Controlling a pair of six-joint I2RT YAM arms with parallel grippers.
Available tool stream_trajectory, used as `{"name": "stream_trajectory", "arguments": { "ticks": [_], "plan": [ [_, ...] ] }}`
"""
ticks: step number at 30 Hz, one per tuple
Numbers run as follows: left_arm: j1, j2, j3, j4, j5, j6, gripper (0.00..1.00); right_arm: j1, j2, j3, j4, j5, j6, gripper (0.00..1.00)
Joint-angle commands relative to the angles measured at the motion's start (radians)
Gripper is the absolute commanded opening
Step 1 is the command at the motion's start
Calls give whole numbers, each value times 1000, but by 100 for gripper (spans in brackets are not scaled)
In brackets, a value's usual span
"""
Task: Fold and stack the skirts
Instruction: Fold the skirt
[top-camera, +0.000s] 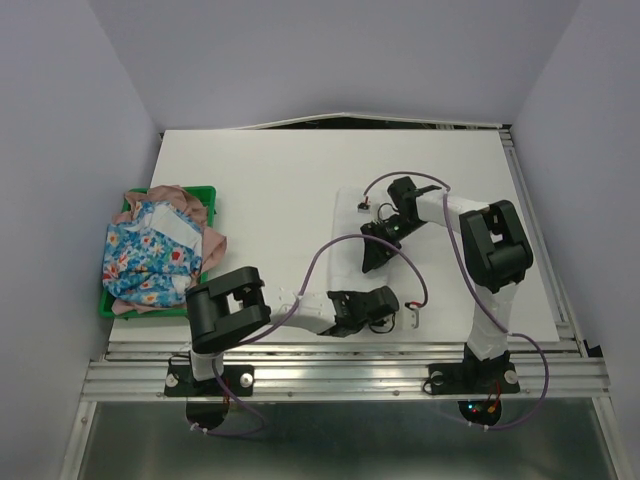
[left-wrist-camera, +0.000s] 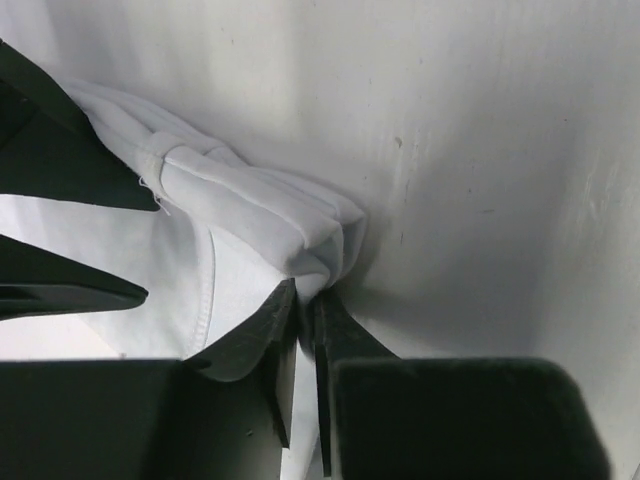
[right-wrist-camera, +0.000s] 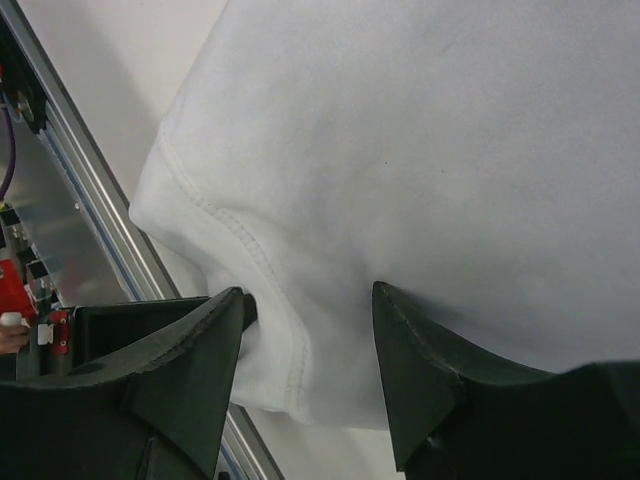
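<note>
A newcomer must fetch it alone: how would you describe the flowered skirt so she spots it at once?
At the left edge of the table sits a green tray. The flowered skirt is bunched on top of the heap in it. It alone is patterned, blue with red, white and yellow flowers; the pink skirt beneath and the white skirt out on the table are plain.

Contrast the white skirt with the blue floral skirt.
The white skirt is plain; the blue floral skirt is patterned. The white skirt lies on the table, the floral one bunched in the green tray. The left pincer pinches the white skirt; no pincer holds the floral one. Both are soft cloth.
</note>
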Motion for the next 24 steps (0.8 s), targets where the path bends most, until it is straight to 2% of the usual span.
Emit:
{"name": "stream_trajectory", "arguments": {
  "ticks": [1, 5, 8, 12, 19, 24],
  "plan": [
    [29, -4, -15, -38, -11, -25, 10, 8, 44, -32, 15, 61, -53, 60],
    [30, -54, 25, -154, 35, -41, 0, 8, 27, -18, 7, 44, -48, 61],
    [30, -88, 98, -261, 103, -61, 0, 8, 4, 14, 1, 35, -28, 65],
    [27, -116, 146, -355, 176, -81, 0, 8, -22, 147, 1, 41, 31, 69],
    [29, -131, 220, -483, 242, -110, 0, 8, 21, 318, 29, 12, 131, 70],
    [29, -133, 304, -573, 258, -121, 0, 8, 88, 274, 150, -131, 286, 70]
  ]
}}
